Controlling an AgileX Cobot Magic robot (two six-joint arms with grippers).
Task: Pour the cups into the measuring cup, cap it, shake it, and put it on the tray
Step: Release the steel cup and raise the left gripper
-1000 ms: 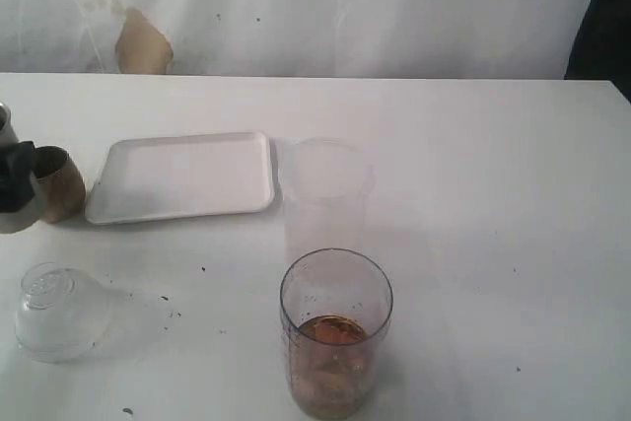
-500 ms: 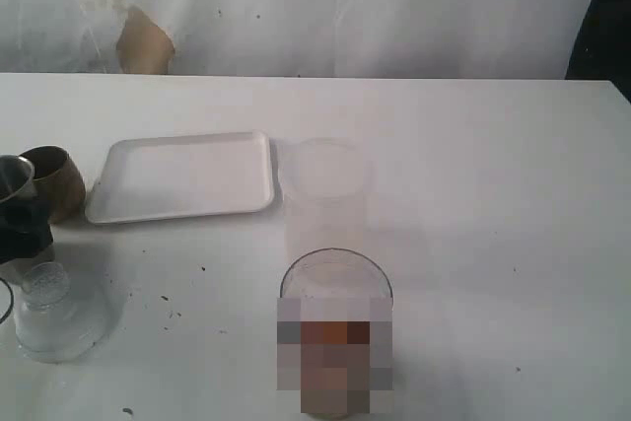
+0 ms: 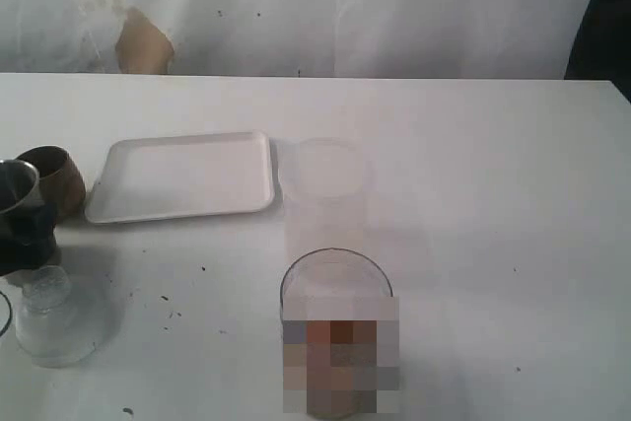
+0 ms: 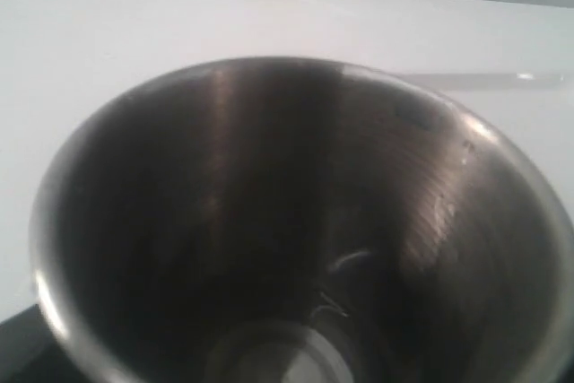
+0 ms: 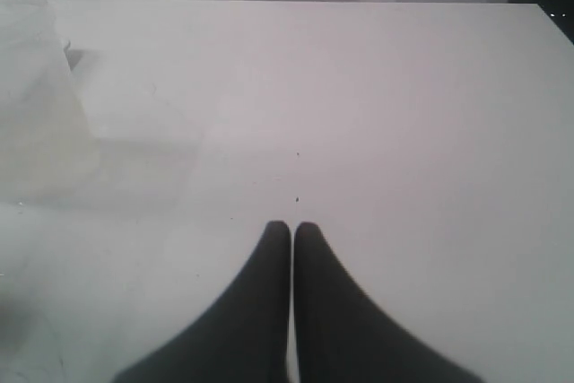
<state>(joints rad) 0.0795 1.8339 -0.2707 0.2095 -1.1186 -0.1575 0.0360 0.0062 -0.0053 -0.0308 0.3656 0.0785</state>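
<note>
We log left gripper (image 3: 22, 239) clamped on steel cup (image 4: 296, 221) at far left, near brown cup (image 3: 54, 179). Right gripper (image 5: 292, 232) closed above open table (image 5: 404, 132). Measuring cup (image 3: 335, 278) stands front-centre, tray (image 3: 182, 176) well behind, left.

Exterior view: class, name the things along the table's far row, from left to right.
Brown cup → tray → frosted tumbler
</note>
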